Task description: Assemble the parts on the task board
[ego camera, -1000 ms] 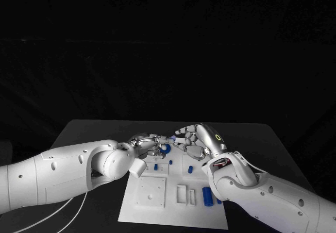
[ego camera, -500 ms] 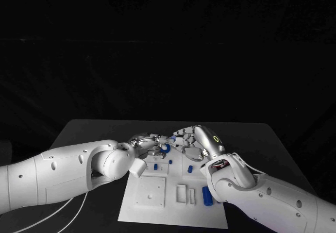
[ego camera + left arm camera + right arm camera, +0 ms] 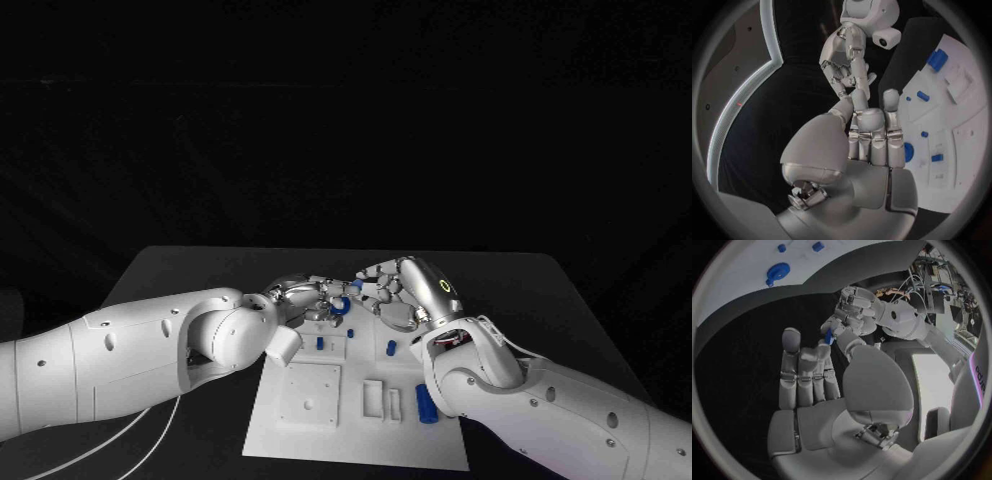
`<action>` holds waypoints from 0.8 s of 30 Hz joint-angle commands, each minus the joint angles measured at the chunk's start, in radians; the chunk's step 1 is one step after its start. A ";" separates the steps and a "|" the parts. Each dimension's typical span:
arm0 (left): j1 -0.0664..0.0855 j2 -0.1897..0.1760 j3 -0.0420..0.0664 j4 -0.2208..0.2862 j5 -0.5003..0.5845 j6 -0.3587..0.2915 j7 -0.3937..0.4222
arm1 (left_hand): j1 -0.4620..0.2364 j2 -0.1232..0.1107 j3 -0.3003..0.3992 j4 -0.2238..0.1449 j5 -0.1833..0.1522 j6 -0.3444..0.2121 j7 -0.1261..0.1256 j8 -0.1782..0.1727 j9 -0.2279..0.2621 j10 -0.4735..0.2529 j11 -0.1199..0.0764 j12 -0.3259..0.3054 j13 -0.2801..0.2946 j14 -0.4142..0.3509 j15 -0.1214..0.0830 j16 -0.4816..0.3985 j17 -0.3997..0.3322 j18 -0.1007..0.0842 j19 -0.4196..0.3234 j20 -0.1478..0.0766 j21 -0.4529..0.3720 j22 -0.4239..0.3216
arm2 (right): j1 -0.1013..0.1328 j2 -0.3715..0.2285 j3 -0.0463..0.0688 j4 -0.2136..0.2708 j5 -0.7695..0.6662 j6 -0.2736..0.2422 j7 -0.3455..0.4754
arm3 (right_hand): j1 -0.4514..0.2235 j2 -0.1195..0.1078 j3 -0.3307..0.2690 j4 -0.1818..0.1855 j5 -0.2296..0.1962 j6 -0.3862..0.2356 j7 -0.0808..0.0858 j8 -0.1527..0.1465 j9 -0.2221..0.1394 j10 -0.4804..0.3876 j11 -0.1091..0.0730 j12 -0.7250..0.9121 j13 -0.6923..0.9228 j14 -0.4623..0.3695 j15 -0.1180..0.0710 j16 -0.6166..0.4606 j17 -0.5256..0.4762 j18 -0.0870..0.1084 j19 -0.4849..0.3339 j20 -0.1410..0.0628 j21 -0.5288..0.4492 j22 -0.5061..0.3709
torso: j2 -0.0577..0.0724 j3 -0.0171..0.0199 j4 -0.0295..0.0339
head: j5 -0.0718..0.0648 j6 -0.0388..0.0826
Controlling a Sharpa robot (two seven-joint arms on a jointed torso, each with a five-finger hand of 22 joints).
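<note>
Hands meet over the board (image 3: 361, 440).
Left hand (image 3: 306, 297) pinches a blue part (image 3: 827, 337) beside the nearly closed right hand (image 3: 382, 290), above the board's far edge; a loose handover could drop it.

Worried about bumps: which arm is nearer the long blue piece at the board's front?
Right: right arm passes beside the piece; left arm lies across the board.
</note>
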 commanded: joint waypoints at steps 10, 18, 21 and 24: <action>0.001 0.006 0.001 0.006 -0.005 0.069 -0.004 | 0.000 0.011 0.002 -0.007 0.004 0.004 0.000 0.003 0.002 -0.011 0.001 0.003 -0.001 -0.008 -0.001 0.002 -0.002 -0.017 -0.008 0.003 0.006 0.014 | -0.003 0.011 -0.002 -0.010 -0.070 -0.016 0.007 | 0.012 0.009 0.096 -0.012 -0.005 0.036 -0.002 0.006 0.001 0.015 -0.004 -0.015 0.040 0.008 -0.005 -0.001 0.016 -0.013 0.001 -0.006 0.010 0.052 | 0.000 -0.0008 -0.0001 | 0.000 -0.001; 0.001 0.006 0.001 0.007 -0.016 0.089 -0.018 | -0.012 0.013 -0.003 0.000 0.005 -0.011 0.003 0.002 0.000 -0.016 0.002 0.005 -0.001 -0.010 0.001 0.001 -0.004 -0.017 -0.010 0.005 0.007 0.014 | -0.003 0.015 -0.003 -0.015 -0.079 -0.019 0.011 | 0.003 0.010 0.091 -0.002 -0.005 0.035 -0.003 0.006 0.001 0.017 -0.004 -0.027 0.046 0.010 -0.005 -0.006 0.018 -0.014 0.004 -0.006 -0.003 0.061 | 0.000 -0.0001 0.0004 | -0.001 -0.001; 0.001 0.006 0.001 0.007 -0.022 0.094 -0.023 | -0.025 0.010 -0.012 0.009 0.002 -0.024 0.004 0.001 -0.001 -0.020 0.004 0.007 -0.001 -0.011 0.002 0.001 -0.005 -0.016 -0.011 0.006 0.006 0.013 | -0.003 0.015 -0.003 -0.016 -0.080 -0.017 0.012 | -0.001 0.011 0.089 0.003 -0.005 0.035 -0.004 0.006 0.001 0.017 -0.005 -0.029 0.047 0.010 -0.005 -0.007 0.019 -0.015 0.005 -0.006 -0.006 0.062 | 0.000 -0.0002 0.0001 | -0.002 -0.001; 0.001 0.006 0.001 0.008 -0.028 0.100 -0.028 | -0.039 0.004 -0.023 0.019 -0.008 -0.040 0.007 0.002 -0.002 -0.025 0.006 0.011 0.001 -0.012 0.003 0.000 -0.006 -0.016 -0.011 0.008 0.005 0.012 | -0.003 0.014 -0.003 -0.018 -0.080 -0.012 0.012 | -0.010 0.013 0.084 0.013 -0.005 0.035 -0.006 0.006 0.001 0.017 -0.005 -0.032 0.048 0.011 -0.005 -0.009 0.018 -0.016 0.007 -0.006 -0.010 0.062 | 0.000 -0.0004 -0.0001 | -0.002 -0.001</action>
